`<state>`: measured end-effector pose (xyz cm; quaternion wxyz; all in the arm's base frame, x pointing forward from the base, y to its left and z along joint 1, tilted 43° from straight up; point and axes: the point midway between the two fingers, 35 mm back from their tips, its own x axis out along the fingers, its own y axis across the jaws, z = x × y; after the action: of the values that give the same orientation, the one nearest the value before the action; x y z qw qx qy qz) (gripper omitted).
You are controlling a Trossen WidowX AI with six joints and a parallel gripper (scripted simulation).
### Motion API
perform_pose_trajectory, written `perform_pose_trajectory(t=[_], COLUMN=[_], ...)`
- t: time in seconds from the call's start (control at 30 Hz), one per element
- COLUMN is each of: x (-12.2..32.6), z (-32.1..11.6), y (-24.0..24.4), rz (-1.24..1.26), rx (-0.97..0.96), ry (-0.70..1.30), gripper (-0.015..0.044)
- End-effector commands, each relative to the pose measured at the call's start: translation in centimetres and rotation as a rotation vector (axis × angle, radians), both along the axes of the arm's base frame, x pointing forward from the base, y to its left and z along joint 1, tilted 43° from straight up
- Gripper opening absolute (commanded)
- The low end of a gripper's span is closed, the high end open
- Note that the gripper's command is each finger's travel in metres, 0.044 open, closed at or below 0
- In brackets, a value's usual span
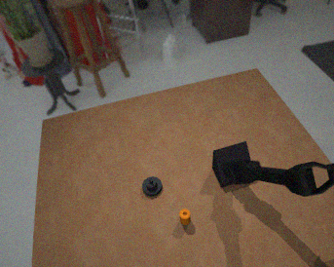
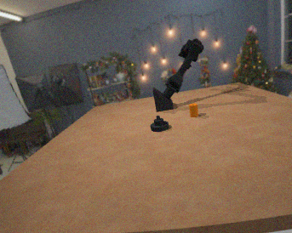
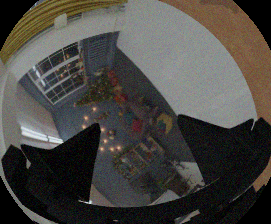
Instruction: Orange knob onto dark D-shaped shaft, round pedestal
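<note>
The orange knob (image 1: 184, 217) (image 2: 193, 110) stands upright on the brown table top, with its round hole facing up. The round dark pedestal (image 1: 147, 191) (image 2: 154, 127) stands a short way from it, and its dark shaft (image 1: 153, 183) (image 2: 158, 118) is bare. The shaft's flat side cannot be made out. My gripper (image 3: 139, 123) is open, with nothing between its fingers. The wrist view looks past the fingers to the room and shows neither knob nor pedestal. The fingers cannot be made out in either the top or the exterior view.
The dark arm (image 1: 301, 179) (image 2: 184, 68) rises from a box-shaped lower end (image 1: 231, 163) (image 2: 162, 102) close to the knob and pedestal. Its shadows fall across the brown table top (image 1: 111, 146) (image 2: 131, 179). The table's edge shows in the top and exterior views, with room furniture beyond.
</note>
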<state>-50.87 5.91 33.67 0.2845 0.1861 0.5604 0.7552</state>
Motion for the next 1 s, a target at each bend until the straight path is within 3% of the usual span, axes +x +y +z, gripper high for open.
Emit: perform_pose_trajectory(t=[0.0, 0.1, 0.4, 0.67, 0.77, 0.97], x=[0.0, -0.3, 1.3, 7.6, 8.4, 15.6], z=[0.0, -0.5, -4.0, -6.9, -7.0, -9.8], y=[0.0, -2.7, -18.7, -31.6, -32.3, -40.1], rz=[0.000, 0.073, 0.520, 0.918, 0.938, 1.245], rx=[0.000, 0.022, 0.191, 0.382, 0.462, 0.651], ry=[0.000, -0.045, -0.279, -0.430, -0.426, -0.518], gripper=[0.0426, 0.0440, 0.0440, 0.0440, 0.0440, 0.0440])
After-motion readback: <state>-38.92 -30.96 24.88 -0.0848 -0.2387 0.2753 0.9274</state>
